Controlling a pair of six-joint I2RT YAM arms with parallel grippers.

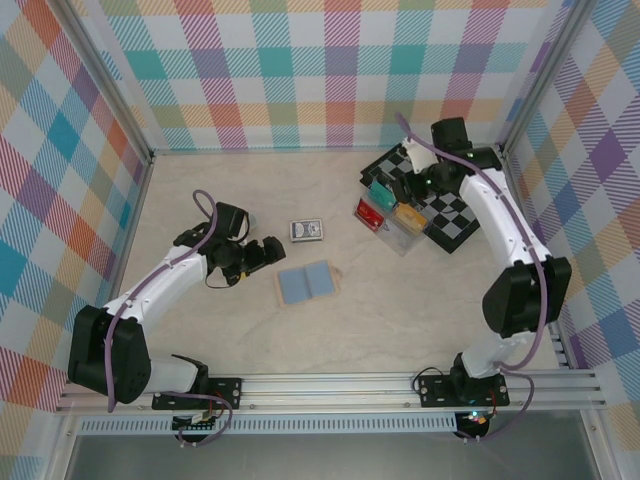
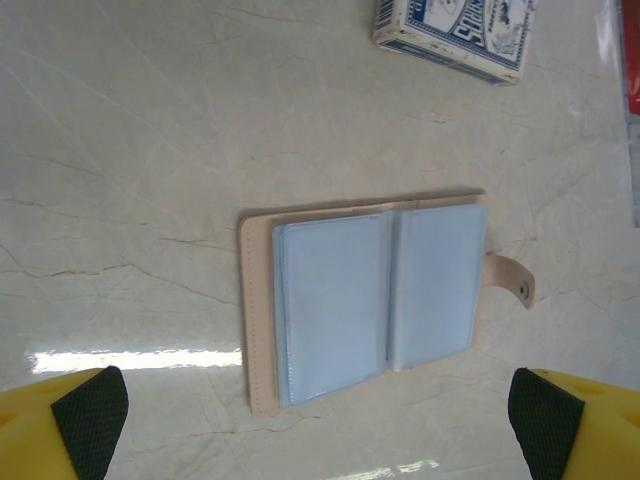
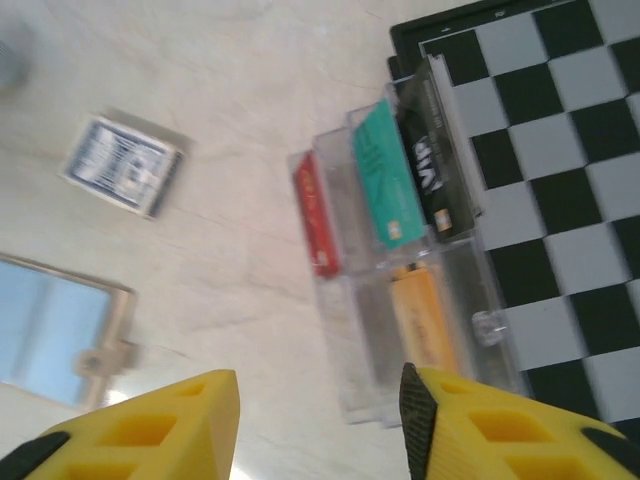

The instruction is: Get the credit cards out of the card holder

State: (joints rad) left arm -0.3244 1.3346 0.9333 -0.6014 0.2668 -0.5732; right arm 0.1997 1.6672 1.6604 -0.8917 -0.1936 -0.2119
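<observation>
Left claw (image 2: 318,425): jaws spread wide, nothing between them, touching nothing, over the table (image 2: 150,150) by the card holder.
Card holder (image 2: 370,300): open and flat on the table, blue-grey sleeves up.
Playing-card pack (image 1: 306,231): flat, just beyond the holder.
Clear rack (image 3: 365,345): red card (image 3: 315,215) and yellow card (image 3: 425,320) sit in its slots, beside a green card (image 3: 388,185) and a black card (image 3: 430,165).
Right claw (image 3: 320,425): jaws partly apart, empty, above the rack.
Chessboard (image 3: 560,150): touching the rack.
</observation>
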